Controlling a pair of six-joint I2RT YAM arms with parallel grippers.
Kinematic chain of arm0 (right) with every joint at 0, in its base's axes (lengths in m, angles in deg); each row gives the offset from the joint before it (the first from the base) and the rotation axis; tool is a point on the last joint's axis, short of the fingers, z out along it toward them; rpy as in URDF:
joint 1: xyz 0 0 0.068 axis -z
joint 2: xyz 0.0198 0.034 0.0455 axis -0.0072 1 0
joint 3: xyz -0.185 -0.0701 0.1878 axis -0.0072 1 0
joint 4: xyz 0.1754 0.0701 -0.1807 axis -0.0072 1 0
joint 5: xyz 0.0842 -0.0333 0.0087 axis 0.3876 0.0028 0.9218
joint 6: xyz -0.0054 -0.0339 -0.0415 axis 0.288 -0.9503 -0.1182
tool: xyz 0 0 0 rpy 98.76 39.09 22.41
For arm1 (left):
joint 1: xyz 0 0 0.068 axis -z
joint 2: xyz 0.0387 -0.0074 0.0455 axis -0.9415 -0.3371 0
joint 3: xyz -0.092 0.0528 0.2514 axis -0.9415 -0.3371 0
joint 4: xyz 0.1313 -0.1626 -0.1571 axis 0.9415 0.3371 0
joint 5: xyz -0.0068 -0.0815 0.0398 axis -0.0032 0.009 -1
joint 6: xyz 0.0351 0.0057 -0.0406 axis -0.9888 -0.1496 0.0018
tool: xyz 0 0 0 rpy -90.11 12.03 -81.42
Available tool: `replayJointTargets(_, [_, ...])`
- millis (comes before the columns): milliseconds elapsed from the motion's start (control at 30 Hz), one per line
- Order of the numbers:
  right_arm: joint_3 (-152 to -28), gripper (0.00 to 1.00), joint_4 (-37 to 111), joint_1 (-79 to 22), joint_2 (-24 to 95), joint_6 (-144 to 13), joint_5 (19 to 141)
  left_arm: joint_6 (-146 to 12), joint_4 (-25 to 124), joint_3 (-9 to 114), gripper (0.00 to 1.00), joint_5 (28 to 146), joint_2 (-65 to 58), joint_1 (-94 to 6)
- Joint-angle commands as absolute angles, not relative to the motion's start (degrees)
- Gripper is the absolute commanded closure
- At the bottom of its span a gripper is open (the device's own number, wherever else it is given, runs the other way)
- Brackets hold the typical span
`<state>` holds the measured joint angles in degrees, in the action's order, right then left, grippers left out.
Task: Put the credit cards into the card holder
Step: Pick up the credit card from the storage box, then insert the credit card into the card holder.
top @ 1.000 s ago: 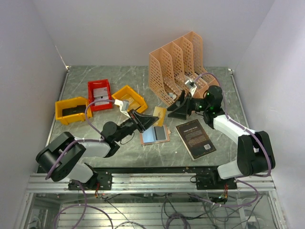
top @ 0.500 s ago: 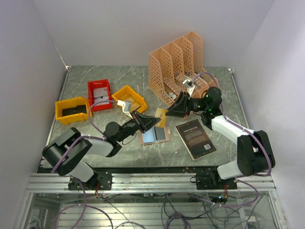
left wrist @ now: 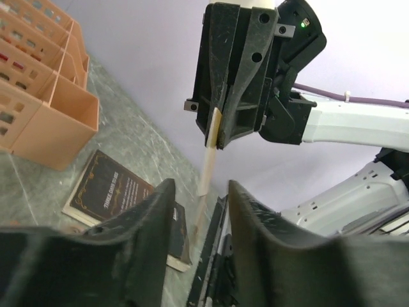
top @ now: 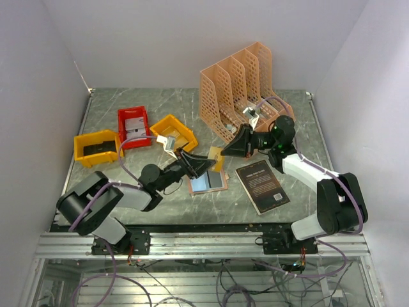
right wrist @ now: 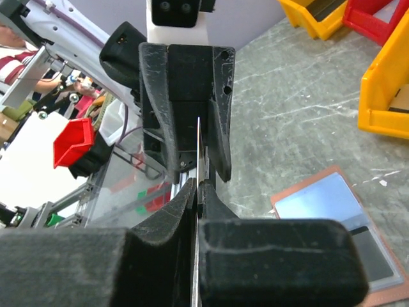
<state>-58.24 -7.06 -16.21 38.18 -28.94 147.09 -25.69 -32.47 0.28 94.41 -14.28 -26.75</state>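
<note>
1. Nearest me, the salmon-pink, leather-like card holder (top: 208,182) lies open on the grey marble surface (top: 128,102), pale blue faces up.
2. Just beyond it, my left gripper (left wrist: 198,195) has its jaws apart, flanking the thin tan credit card (left wrist: 207,167) without pinching it.
3. My right gripper (left wrist: 218,137) has its jaws clamped on that card's top edge. The card hangs long axis down, above and just beyond the holder, which sits closer to the left arm.

Soft, even overhead light fills the top view; the grey marbled tabletop (top: 166,102) carries only faint shadows and a slight sheen. In both wrist views the near black rubber fingers (left wrist: 121,256) blur, while the thin tan card (left wrist: 208,163) looks sharper.
</note>
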Motion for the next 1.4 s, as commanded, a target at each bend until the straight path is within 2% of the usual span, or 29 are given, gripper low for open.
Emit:
replayJointTargets(0, [-61.2,1.00,5.6,-16.0,39.5,-39.8,146.3,-28.5,-27.6,-3.1,0.43,89.7,-6.6,-27.8])
replayJointTargets(100, [-63.0,1.00,16.7,-15.8,40.8,-48.0,142.9,-31.2,-8.7,-4.0,0.34,87.8,2.8,-29.6])
replayJointTargets(200, [-63.1,1.00,19.9,-15.9,42.8,-50.4,140.7,-34.5,12.3,-2.5,0.33,84.6,11.0,-30.2])
replayJointTargets(300, [-63.4,1.00,23.5,-15.8,45.2,-53.3,139.2,-34.5,23.1,-2.1,0.36,83.8,14.7,-30.4])
replayJointTargets(367, [-63.9,1.00,25.5,-15.8,47.1,-54.4,138.5,-33.3,24.2,-2.7,0.40,85.6,14.2,-30.4])
replayJointTargets(500, [-65.7,1.00,30.6,-16.4,50.6,-57.1,136.5,-30.9,17.3,-4.6,0.50,89.3,7.9,-30.5])
replayJointTargets(733, [-66.3,1.00,33.1,-16.8,54.0,-57.8,133.7,-29.8,11.8,-2.8,0.55,90.8,-2.2,-30.4])
replayJointTargets(900, [-66.6,1.00,33.2,-17.4,56.3,-56.8,132.2,-30.7,12.6,-1.9,0.65,90.0,-6.6,-30.4])
replayJointTargets(1367, [-67.4,1.00,33.8,-18.6,60.5,-55.2,129.6,-32.8,17.9,-2.3,0.69,85.2,-8.8,-30.5])
